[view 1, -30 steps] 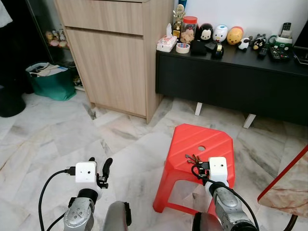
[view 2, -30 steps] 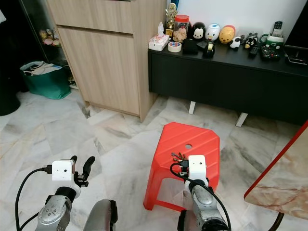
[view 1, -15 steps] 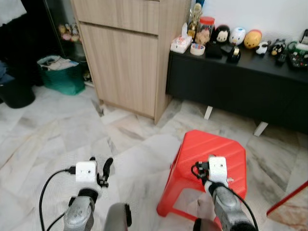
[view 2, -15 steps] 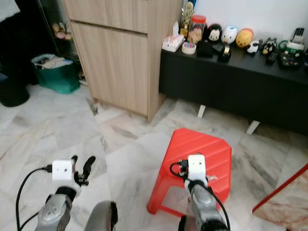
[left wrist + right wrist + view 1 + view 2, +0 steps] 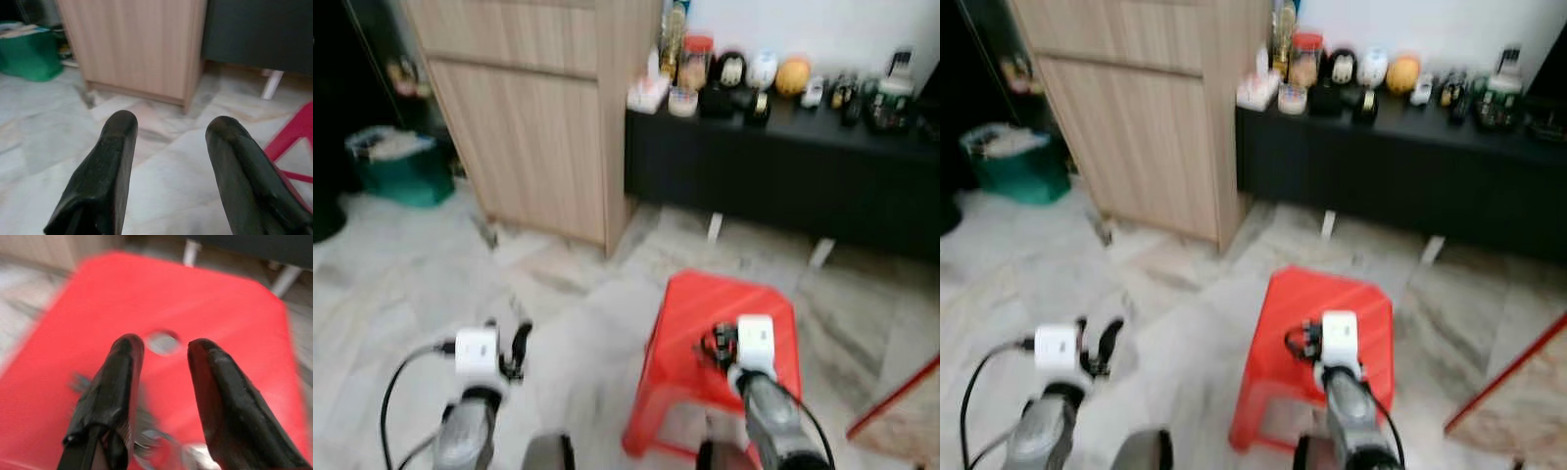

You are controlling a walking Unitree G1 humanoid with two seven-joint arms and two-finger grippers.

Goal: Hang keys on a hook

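A red plastic stool (image 5: 724, 299) stands on the marble floor in front of me. A bunch of keys (image 5: 146, 438) lies on its seat, blurred, close to the round hole (image 5: 163, 341) in the seat. My right gripper (image 5: 165, 345) hovers open just above the seat, with the keys under and between its fingers (image 5: 110, 396). From the head view the keys (image 5: 713, 343) show as a dark cluster beside the right wrist's white camera box (image 5: 756, 338). My left gripper (image 5: 173, 122) is open and holds nothing, low over the floor left of the stool.
A tall wooden cabinet (image 5: 529, 108) stands ahead on the left. A low black sideboard (image 5: 783, 166) with toys and jars on top runs along the wall. A green bin (image 5: 396, 166) sits far left. A marble table edge (image 5: 901, 411) juts in at the right.
The whole picture has shifted and blurred, so the camera has moved. The right gripper stays over the stool by the keys. The left gripper looks unchanged.
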